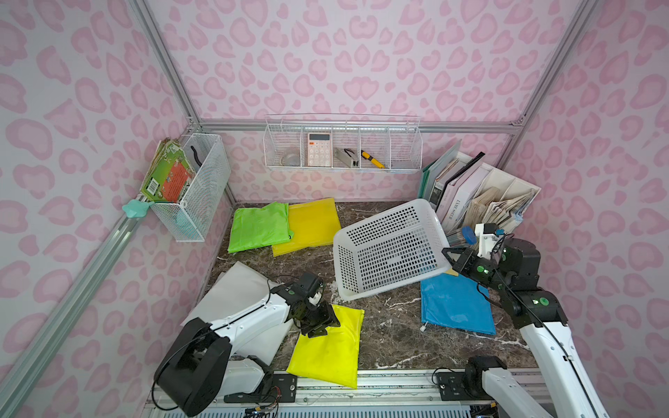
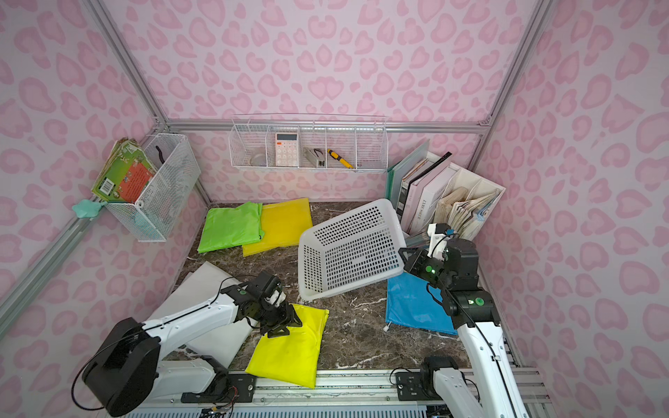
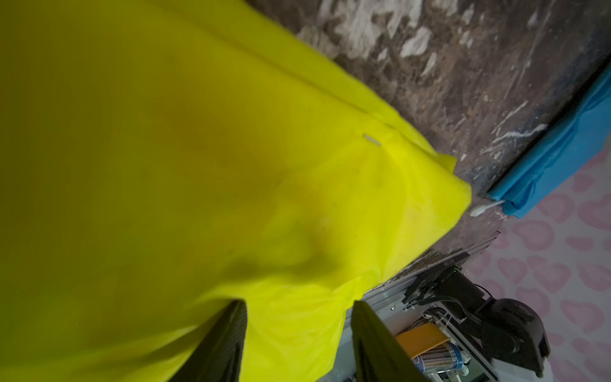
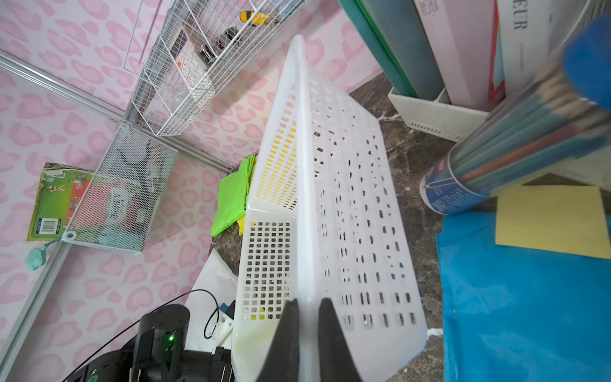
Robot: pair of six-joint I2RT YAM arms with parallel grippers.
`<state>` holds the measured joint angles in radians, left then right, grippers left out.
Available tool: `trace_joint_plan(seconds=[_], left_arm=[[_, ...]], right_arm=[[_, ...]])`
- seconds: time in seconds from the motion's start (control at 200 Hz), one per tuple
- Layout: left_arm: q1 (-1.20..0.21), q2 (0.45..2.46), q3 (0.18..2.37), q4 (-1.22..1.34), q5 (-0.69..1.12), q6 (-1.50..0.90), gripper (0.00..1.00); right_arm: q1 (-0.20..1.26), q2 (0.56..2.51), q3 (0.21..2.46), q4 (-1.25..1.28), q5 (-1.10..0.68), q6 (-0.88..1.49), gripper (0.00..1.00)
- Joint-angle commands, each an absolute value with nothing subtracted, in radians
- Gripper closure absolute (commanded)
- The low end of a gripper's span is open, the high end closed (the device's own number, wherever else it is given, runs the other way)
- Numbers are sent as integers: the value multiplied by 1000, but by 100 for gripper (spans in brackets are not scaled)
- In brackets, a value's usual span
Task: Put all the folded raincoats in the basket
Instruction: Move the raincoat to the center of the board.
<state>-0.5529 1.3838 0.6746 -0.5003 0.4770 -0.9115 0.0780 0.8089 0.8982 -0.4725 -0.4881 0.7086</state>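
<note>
My right gripper (image 4: 309, 307) is clamped on the rim of the low white perforated plastic basket (image 1: 387, 249), tipping it up by one short end. Nothing lies inside it. The bright yellow folded plastic raincoat (image 1: 331, 349) lies outside the basket, near its lowered edge. My left gripper (image 3: 297, 306) straddles its fabric, jaws partly apart; I cannot tell whether they bite. By my judgement, lifting and placing remain.

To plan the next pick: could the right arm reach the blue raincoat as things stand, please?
Probably not yet: the right hand is shut on the basket rim; the blue raincoat lies mostly uncovered beside it.
</note>
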Motion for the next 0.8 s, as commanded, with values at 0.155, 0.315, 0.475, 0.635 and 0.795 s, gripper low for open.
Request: trace_joint_plan(seconds=[0.155,0.315,0.475,0.635,0.795], left_arm=[[-437,1743,908,-463,332,-816,56],[-286,1807,1029,-489,337,-757,54],[-178,1907,1239,-597,376,-677,52],[-64,1986,1418,-655,445,-682,50],[-33,1956,1564,-734,458,-644,42]], right_arm=[[79,808,922,-412,-519,743,100],[79,812,950,-447,-465,726,100],[77,808,964,-477,-417,709,100],[80,800,969,-502,-442,701,100],[120,755,886,-504,-503,719,100]])
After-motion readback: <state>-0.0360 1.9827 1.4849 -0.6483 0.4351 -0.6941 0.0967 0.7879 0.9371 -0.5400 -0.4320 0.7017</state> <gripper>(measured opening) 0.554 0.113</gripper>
